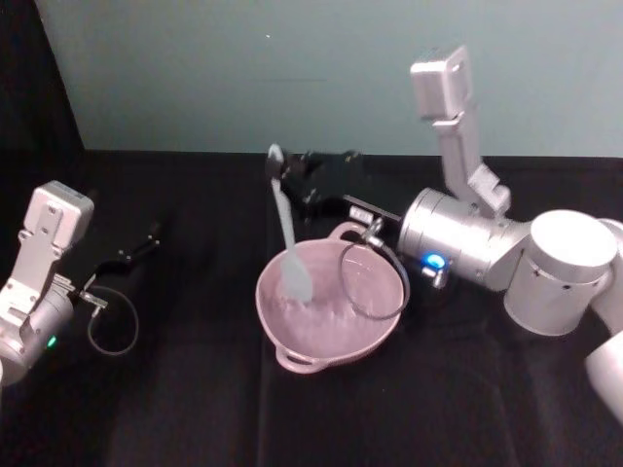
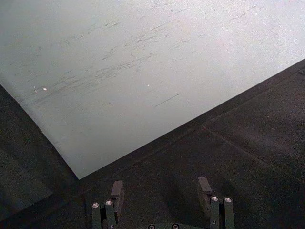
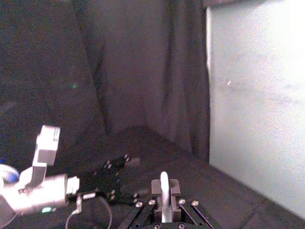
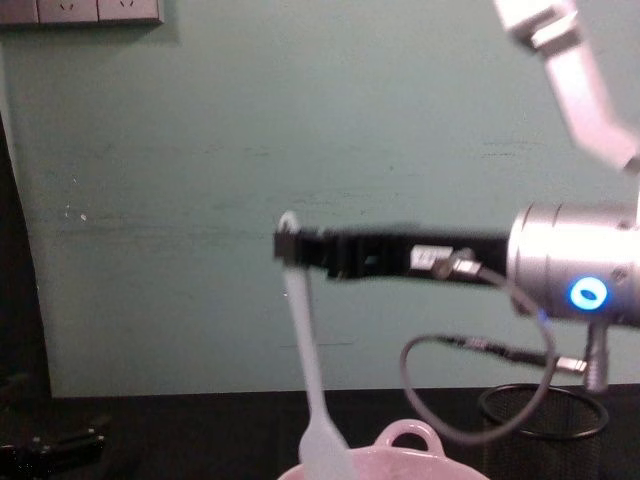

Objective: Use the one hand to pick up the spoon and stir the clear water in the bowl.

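Observation:
My right gripper (image 1: 279,171) hangs above the far left rim of the pink bowl (image 1: 295,361) and is shut on the top of the white spoon (image 1: 285,226) handle. The spoon hangs steeply down, its flat head dipped into the clear water (image 1: 336,309). In the chest view the right gripper (image 4: 289,246) reaches in from the right and holds the spoon (image 4: 306,350) over the bowl (image 4: 408,436). In the right wrist view the spoon (image 3: 164,183) handle sticks up between the fingers. My left gripper (image 1: 150,237) rests open at the left, its fingers (image 2: 117,190) spread over bare cloth.
A cable loop (image 1: 375,284) from the right wrist hangs over the bowl's right side. A black wire-mesh cup (image 4: 545,428) stands to the right of the bowl, under the right arm. Black cloth covers the table; a pale green wall (image 1: 292,68) stands behind it.

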You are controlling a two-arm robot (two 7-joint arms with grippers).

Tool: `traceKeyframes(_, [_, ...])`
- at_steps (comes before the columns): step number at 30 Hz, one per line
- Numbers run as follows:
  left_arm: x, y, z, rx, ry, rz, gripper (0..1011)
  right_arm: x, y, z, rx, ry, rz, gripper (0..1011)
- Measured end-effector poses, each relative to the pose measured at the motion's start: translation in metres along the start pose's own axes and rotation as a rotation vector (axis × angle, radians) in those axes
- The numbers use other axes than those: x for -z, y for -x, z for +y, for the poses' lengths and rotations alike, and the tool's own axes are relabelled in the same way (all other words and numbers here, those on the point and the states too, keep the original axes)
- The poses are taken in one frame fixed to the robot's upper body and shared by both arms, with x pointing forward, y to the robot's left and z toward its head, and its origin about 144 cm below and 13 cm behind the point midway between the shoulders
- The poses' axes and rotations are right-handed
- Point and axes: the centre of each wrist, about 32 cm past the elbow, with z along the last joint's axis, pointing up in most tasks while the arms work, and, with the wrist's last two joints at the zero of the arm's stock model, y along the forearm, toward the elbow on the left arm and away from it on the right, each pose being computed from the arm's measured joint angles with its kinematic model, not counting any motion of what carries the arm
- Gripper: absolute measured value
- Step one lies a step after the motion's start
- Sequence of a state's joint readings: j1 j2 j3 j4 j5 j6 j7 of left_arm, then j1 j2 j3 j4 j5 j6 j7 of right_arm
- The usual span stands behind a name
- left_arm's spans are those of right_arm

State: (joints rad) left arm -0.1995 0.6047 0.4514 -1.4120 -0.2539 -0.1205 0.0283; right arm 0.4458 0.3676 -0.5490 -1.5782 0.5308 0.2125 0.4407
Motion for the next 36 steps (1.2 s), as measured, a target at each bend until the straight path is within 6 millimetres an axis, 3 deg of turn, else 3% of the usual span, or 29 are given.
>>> traceKeyframes(19, [0.0, 0.0, 0.0, 0.0, 0.0, 0.0, 1011, -0.066, -0.013, -0.044, 0.121, -0.189, -0.106, 110])
traceKeyframes(22, [0.0, 0.0, 0.0, 0.0, 0.0, 0.0, 1011, -0.067, -0.013, -0.046, 0.126, -0.195, -0.109, 110])
traceKeyframes(28, [0.0, 0.0, 0.0, 0.0, 0.0, 0.0, 1011, -0.05, -0.009, -0.038, 0.088, -0.032, -0.067, 110])
traceKeyframes(36, [0.0, 0.0, 0.0, 0.0, 0.0, 0.0, 1011, -0.053, -0.01, -0.043, 0.104, -0.044, -0.082, 110])
